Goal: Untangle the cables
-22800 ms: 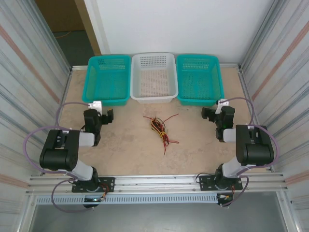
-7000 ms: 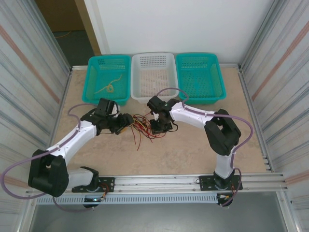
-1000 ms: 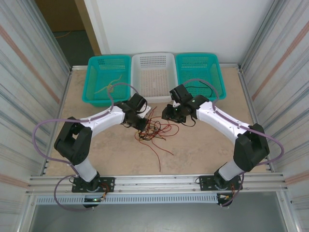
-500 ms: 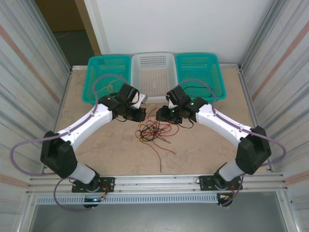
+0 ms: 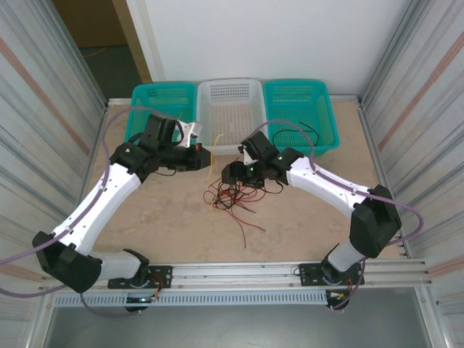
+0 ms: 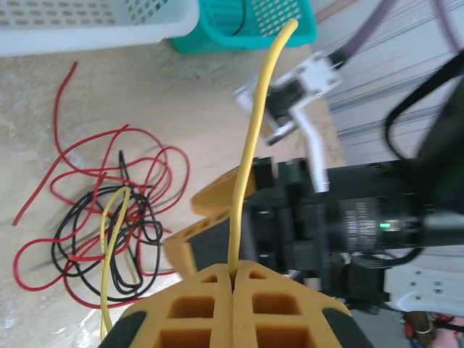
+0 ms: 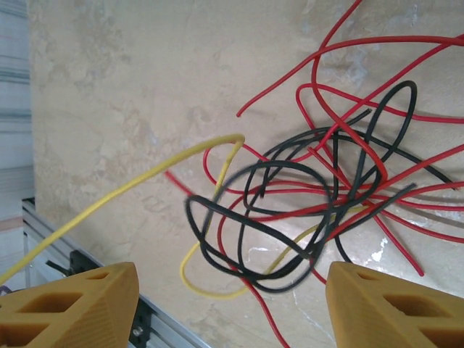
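Cables: red, black and yellow strands in one tangle on the bench, between the two tools; how many strands are in it cannot be told.
Yellow cable: one, rising from the left tool toward the baskets. A yellow loop also lies in the tangle; whether it is the same cable cannot be told.
Left tool: tips together, clamped on the yellow cable.
Right tool: fingers apart, over the tangle.
Baskets: three along the bench's far edge, with two teal baskets flanking one white basket.
Black cable: one, lying in the right teal basket.
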Tool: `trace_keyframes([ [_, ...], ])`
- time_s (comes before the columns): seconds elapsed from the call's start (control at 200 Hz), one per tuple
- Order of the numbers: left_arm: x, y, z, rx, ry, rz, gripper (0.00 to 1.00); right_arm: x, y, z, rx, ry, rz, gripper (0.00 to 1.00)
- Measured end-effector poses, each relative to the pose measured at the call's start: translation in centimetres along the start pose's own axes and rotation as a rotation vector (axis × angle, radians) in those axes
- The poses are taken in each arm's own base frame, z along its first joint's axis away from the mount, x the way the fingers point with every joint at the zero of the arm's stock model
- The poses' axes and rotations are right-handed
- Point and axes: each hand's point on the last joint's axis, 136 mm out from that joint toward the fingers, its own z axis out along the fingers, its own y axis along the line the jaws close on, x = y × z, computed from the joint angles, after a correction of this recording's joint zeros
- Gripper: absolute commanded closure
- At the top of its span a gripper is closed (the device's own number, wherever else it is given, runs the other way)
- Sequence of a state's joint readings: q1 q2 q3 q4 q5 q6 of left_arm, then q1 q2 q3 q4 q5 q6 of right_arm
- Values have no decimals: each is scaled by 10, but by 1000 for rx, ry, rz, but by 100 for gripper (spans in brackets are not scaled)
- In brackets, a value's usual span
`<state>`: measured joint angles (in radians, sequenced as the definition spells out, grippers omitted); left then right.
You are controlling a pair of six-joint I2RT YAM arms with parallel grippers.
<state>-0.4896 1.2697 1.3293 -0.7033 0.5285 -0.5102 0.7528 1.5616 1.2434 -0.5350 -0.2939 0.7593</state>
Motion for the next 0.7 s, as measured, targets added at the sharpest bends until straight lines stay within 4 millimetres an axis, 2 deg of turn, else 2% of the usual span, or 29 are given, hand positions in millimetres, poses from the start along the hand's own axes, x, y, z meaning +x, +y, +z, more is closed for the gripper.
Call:
trace_keyframes([
  [0.17, -20, -21, -24, 52, -94, -45, 100, 0, 7, 8, -31, 8, 5, 23],
  [0.341, -42, -37, -48, 111, -180, -81, 100, 5, 23, 17, -81, 23, -5, 22],
  [0.561, -53, -41, -59, 134, -213, -109, 100, 6, 30, 19, -98, 19, -16, 30],
  [0.701, -62, -39, -67, 136, -242, -122, 100, 6, 27, 19, -87, 15, -11, 53],
])
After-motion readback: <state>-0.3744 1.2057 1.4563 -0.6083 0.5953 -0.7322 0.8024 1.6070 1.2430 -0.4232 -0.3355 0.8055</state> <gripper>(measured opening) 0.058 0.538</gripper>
